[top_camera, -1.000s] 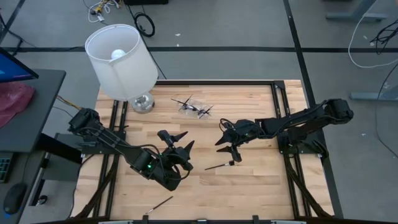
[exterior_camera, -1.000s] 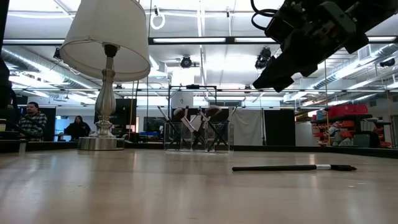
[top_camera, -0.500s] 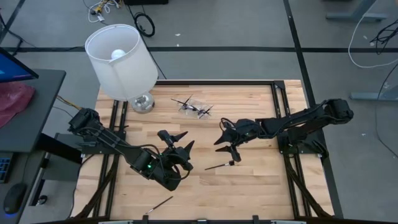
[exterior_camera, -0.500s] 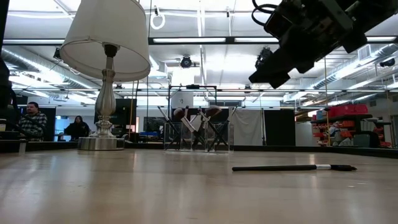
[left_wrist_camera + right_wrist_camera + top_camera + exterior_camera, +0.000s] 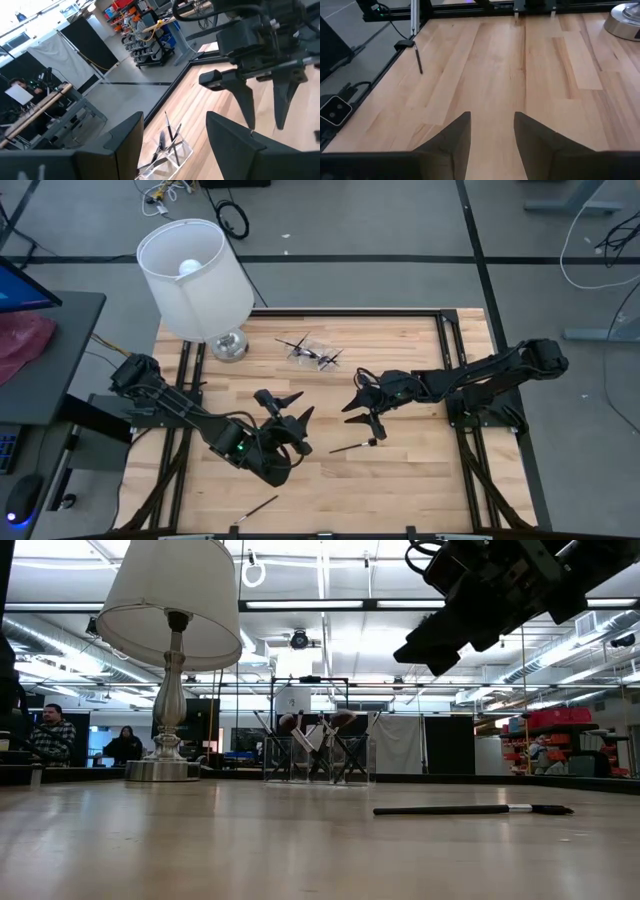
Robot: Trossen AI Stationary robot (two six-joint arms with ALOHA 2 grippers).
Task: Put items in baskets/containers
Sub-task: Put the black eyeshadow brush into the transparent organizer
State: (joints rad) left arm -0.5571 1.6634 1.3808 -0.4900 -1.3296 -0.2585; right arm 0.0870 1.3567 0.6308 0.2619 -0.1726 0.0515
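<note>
Brushes (image 5: 313, 354) stand in the clear container (image 5: 322, 358) at upper centre of the high view, right of the lamp (image 5: 196, 275). One brush (image 5: 353, 446) lies below the right gripper (image 5: 362, 412), whose fingers are spread and empty. The left gripper (image 5: 288, 408), lower centre, is spread too.

Low view: a brush on the table (image 5: 470, 809) lies right of centre, the container (image 5: 316, 758) behind.

Right wrist view: another brush (image 5: 418, 60) lies at upper left.

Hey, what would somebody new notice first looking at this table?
Likely the big white-shaded lamp at the table's far left corner, then the right gripper hanging open above a loose makeup brush mid-table. A clear container holding brushes sits near the lamp.
</note>
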